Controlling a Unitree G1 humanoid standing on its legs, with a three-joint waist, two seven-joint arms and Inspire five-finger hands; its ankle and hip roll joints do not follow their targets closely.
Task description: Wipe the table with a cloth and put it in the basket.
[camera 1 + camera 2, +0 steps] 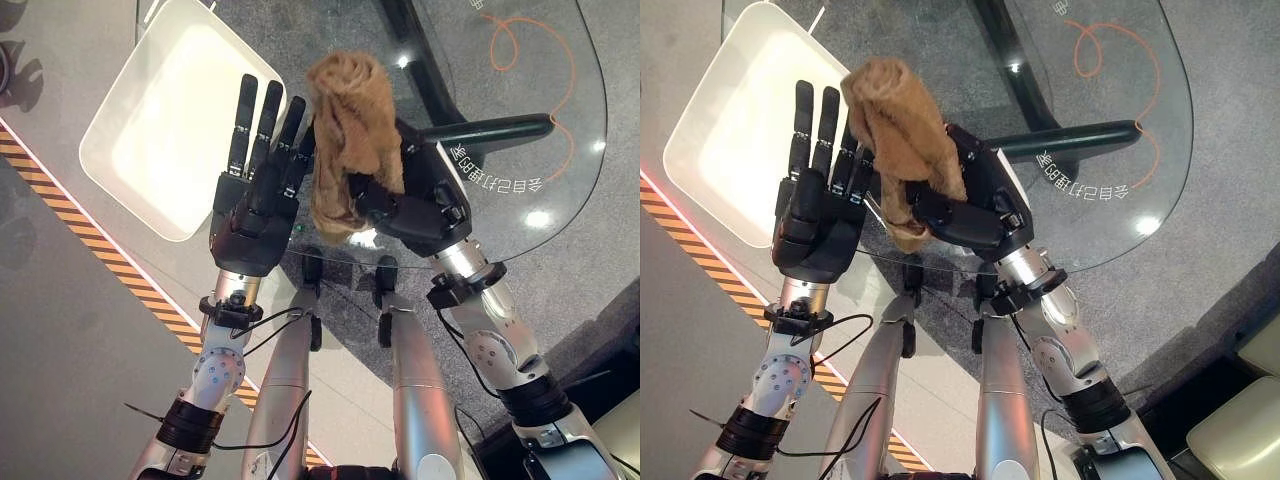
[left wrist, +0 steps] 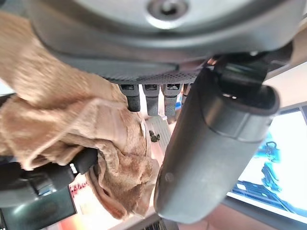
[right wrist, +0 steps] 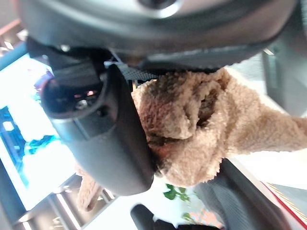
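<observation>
Up close to the head camera, your right hand [image 1: 970, 215] had the tan fleece cloth [image 1: 345, 135] bunched tight in curled fingers and thumb, so that grip looked solid. You can see the pile squashed against the thumb in the right wrist view, where the cloth [image 3: 192, 129] bulged out past it. Most of the cloth stuck up above that hand, with a tail hanging down below it.

Your left hand [image 1: 255, 195] was just beside the cloth, palm up, fingers straight and spread, holding nothing; from the eye views its fingertips looked to be brushing the fabric.

Below all that was the round glass table [image 1: 560, 150], and the white basket [image 1: 150, 120] sat off to the cloth's left, past your left hand.
</observation>
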